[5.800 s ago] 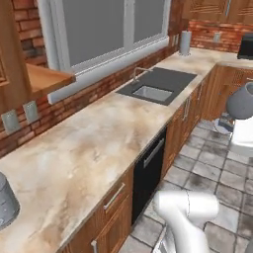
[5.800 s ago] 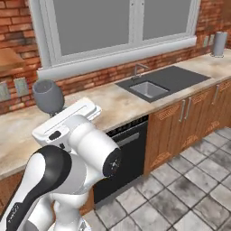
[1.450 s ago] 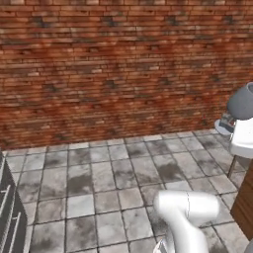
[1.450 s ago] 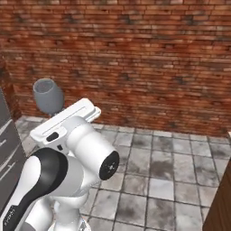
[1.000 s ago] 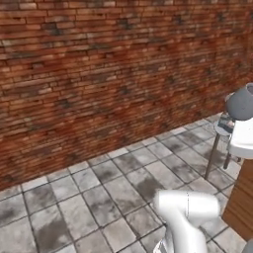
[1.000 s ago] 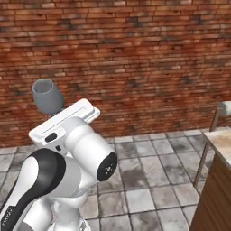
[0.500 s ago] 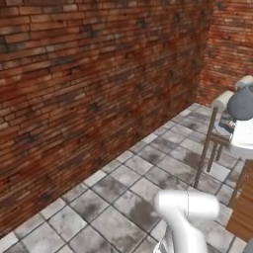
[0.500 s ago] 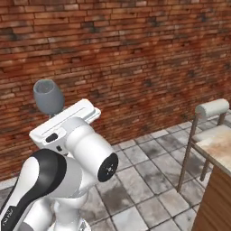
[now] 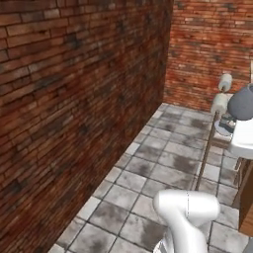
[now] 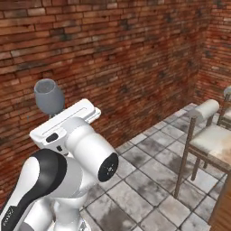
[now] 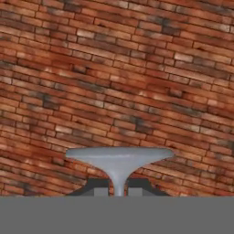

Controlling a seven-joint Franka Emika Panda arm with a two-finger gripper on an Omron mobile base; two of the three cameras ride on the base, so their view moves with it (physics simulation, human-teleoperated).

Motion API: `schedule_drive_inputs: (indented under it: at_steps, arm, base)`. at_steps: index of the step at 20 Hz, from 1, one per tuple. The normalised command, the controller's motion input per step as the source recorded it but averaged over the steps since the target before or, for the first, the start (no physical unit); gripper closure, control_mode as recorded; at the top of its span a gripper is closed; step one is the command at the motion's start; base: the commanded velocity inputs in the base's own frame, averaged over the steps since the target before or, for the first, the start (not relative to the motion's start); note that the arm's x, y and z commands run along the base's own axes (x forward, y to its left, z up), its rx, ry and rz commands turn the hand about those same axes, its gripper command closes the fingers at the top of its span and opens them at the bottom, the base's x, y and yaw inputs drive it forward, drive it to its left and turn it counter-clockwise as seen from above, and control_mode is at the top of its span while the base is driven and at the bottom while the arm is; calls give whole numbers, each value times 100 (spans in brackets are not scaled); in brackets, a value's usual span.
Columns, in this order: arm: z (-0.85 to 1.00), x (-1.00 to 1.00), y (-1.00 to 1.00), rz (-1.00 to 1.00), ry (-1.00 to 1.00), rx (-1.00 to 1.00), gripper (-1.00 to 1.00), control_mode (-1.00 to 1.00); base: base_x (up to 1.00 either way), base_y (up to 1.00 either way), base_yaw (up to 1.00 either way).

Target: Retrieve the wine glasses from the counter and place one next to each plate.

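Grey-tinted wine glass [image 10: 48,97] is held by its stem in the closed pincer [image 11: 119,188], upper left of the right base view; stool [image 10: 205,131] at right.

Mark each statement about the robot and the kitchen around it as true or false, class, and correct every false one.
1. The gripper is shut on the stem of a wine glass. True.
2. The glass is lying on the tiled floor. False: it is held up in the air, above the arm.
3. A brick wall stands ahead of the robot. True.
4. A stool with a pale cushion shows at the right of the right base view. True.
5. The floor is made of wooden planks. False: it is grey stone tiles.
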Motion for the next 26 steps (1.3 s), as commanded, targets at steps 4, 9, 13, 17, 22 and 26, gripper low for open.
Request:
schedule_drive_inputs:
  at_steps: [4,9,13,17,22,26]
  arm:
    - [0,0,0,0,0,0,100,100]
    - [0,0,0,0,0,0,100,100]
    - [0,0,0,0,0,0,100,100]
    - [0,0,0,0,0,0,100,100]
    - [0,0,0,0,0,0,100,100]
    - [0,0,0,0,0,0,100,100]
  base:
    - [100,100,-49]
    - [100,100,-49]
    - [100,100,-50]
    - [100,100,-50]
    - [100,100,-50]
    - [100,100,-50]
